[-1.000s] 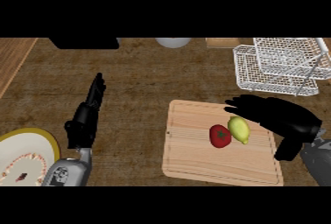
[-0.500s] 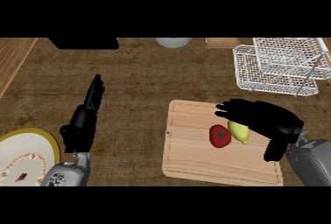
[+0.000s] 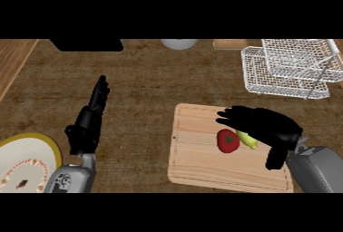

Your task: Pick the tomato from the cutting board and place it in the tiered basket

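Note:
A red tomato [image 3: 227, 140] lies on the wooden cutting board [image 3: 201, 167], with a yellow-green fruit [image 3: 248, 141] touching its right side. My right hand [image 3: 262, 125] hovers over the board just above and right of the tomato, fingers spread toward the left and partly covering the yellow fruit; it holds nothing. The white wire tiered basket [image 3: 289, 68] stands at the back right. On the left my left hand [image 3: 88, 123] rests with its fingers straight, pointing away from me.
A white plate with a yellow rim [image 3: 23, 165] lies at the lower left. A white bowl [image 3: 178, 43], a dark object [image 3: 87, 44] and a small wooden item [image 3: 230, 44] sit along the counter's far edge.
My right hand has moved left and slightly down over the board, a little closer to the tomato. The left hand stays still.

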Robot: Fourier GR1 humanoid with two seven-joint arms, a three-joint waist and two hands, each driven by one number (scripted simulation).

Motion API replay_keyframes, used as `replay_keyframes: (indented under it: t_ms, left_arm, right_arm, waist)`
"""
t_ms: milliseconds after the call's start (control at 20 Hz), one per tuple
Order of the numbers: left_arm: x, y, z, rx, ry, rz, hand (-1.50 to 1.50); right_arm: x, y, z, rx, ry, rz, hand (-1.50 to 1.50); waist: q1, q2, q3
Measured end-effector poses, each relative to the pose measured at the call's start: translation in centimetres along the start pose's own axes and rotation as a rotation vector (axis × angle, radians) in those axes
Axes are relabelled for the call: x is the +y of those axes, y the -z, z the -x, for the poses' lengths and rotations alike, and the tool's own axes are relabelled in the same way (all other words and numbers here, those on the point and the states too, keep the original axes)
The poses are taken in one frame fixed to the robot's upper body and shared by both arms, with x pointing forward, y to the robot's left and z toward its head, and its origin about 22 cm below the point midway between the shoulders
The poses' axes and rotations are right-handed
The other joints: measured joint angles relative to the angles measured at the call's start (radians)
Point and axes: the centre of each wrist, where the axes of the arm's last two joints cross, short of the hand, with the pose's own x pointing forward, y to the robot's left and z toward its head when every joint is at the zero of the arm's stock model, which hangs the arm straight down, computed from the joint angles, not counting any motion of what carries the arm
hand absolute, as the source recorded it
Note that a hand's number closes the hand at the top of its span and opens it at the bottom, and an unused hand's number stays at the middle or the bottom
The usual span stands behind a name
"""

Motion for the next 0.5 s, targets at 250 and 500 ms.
replay_keyframes:
  t_ms: [250, 500]
  left_arm:
    - [0.7, -0.9, -0.2, 0.006, 0.005, 0.001, 0.0]
    - [0.5, -0.8, -0.4, -0.001, 0.005, -0.003, 0.0]
  right_arm:
    - [0.4, 0.4, -0.6, 0.011, -0.001, -0.015, -1.5]
    - [0.9, 1.9, 0.3, 0.006, 0.013, -0.025, -1.5]
  waist:
    - [0.0, 0.0, 0.0]
    - [0.001, 0.0, 0.0]
